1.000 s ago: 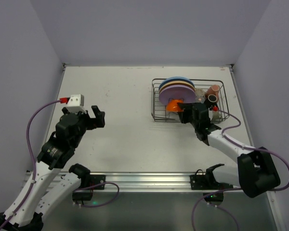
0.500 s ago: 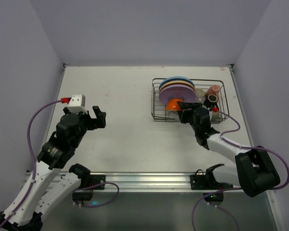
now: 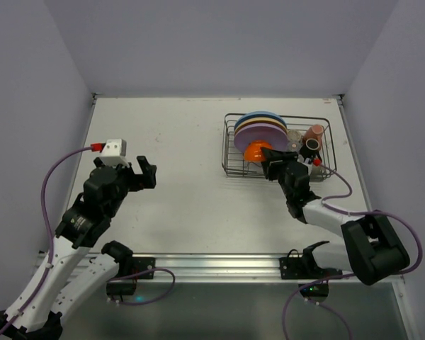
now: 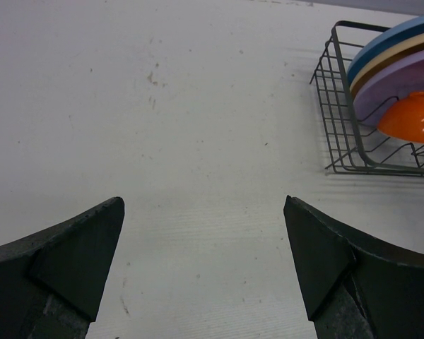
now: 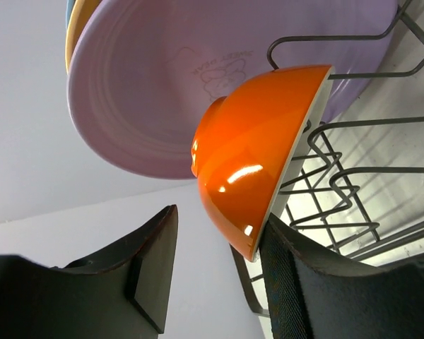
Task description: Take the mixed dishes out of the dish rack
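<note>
Straddling the rim of the bowl (image 5: 251,183) near the surface's (image 3: 184,142) far right corner, our right end effector (image 5: 219,236) stood wide; we judged closing squarely, then lifting straight up, best.

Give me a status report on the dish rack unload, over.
Right gripper open, straddling orange bowl rim, inside dish rack. Left gripper open, hovering over table. Plates upright close behind bowl.

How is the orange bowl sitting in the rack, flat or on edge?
On edge: the bowl stands tipped beside the lilac plate, its white inside facing the rack wires.
</note>
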